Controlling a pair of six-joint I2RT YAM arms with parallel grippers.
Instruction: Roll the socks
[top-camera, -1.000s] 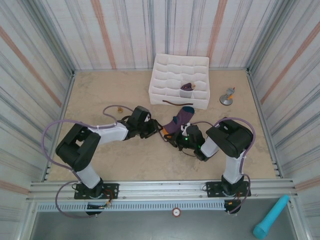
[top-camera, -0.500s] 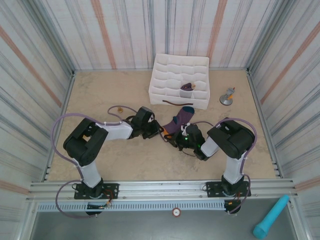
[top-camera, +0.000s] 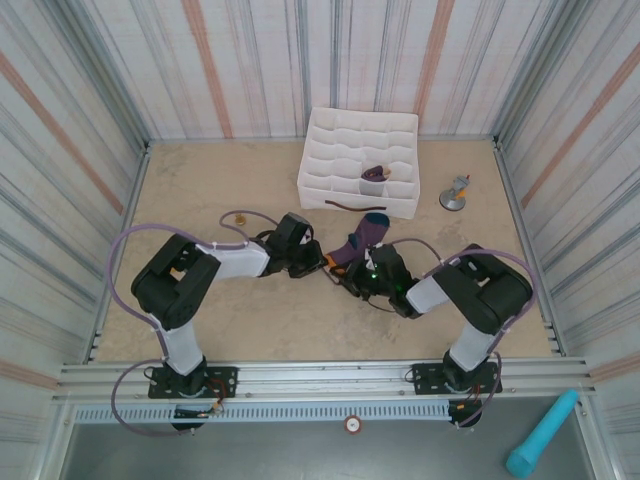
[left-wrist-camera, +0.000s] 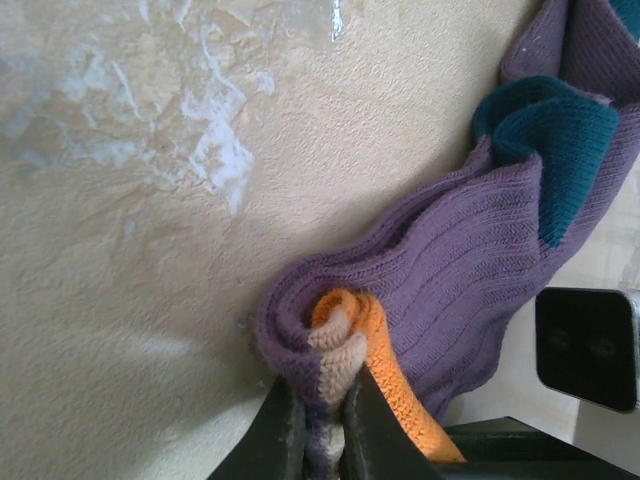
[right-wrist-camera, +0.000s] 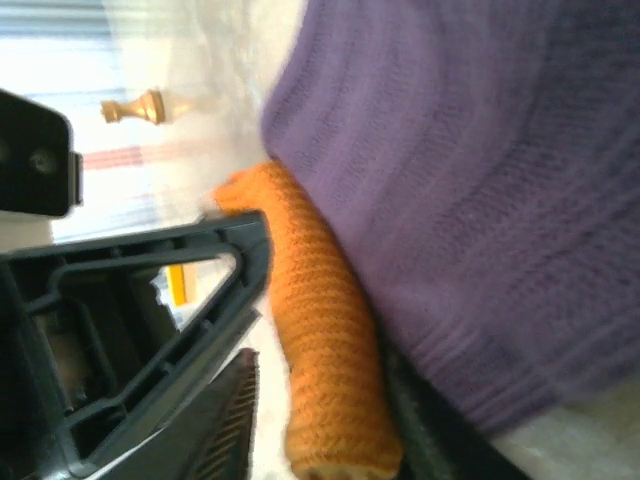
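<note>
The left tool (top-camera: 318, 264) is clamped on the rolled end of the socks (top-camera: 362, 240) (purple knit curled round an orange cuff (left-wrist-camera: 385, 390)), low on the table (top-camera: 200, 190). The socks lie mid-table between the two arms, just near of the white box (top-camera: 345, 150), teal toe pointing far. The right tool (top-camera: 358, 276) stands parted around the orange cuff, one finger clear of it.

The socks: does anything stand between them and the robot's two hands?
Nothing visible does. The left hand is shut on the rolled end of the socks, and the right hand sits open with their orange cuff between its fingers.
</note>
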